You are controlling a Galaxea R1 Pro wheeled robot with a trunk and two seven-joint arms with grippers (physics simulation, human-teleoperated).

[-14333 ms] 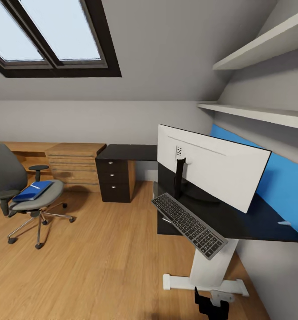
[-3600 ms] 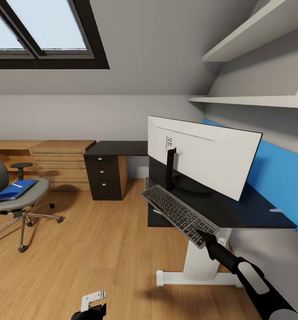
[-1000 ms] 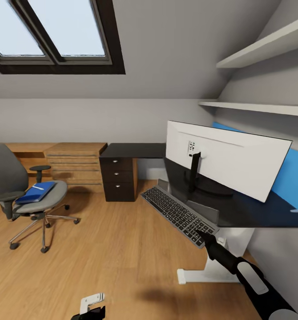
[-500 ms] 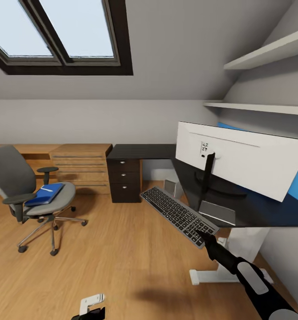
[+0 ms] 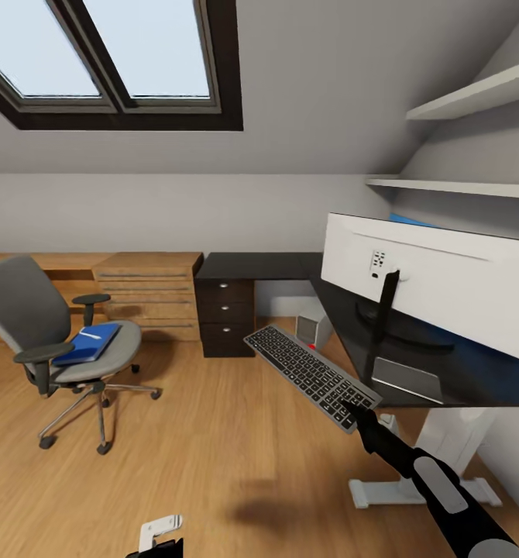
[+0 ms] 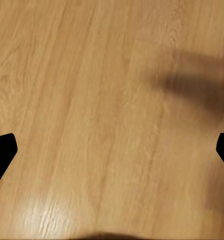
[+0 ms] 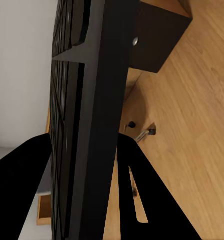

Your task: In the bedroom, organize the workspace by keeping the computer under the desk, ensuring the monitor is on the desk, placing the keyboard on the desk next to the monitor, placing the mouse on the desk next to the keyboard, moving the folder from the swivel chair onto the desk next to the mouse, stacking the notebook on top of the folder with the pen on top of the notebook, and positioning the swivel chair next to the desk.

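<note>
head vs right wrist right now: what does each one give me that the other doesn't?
Head view alone: the monitor standing on the desk, the blue folder on the swivel chair, the skylight, and the keyboard's key face held out over the floor. Right wrist view alone: the close grip, a finger on either side of the keyboard's edge. Both share the keyboard, the right gripper, the dark drawer unit and wooden floor.
</note>
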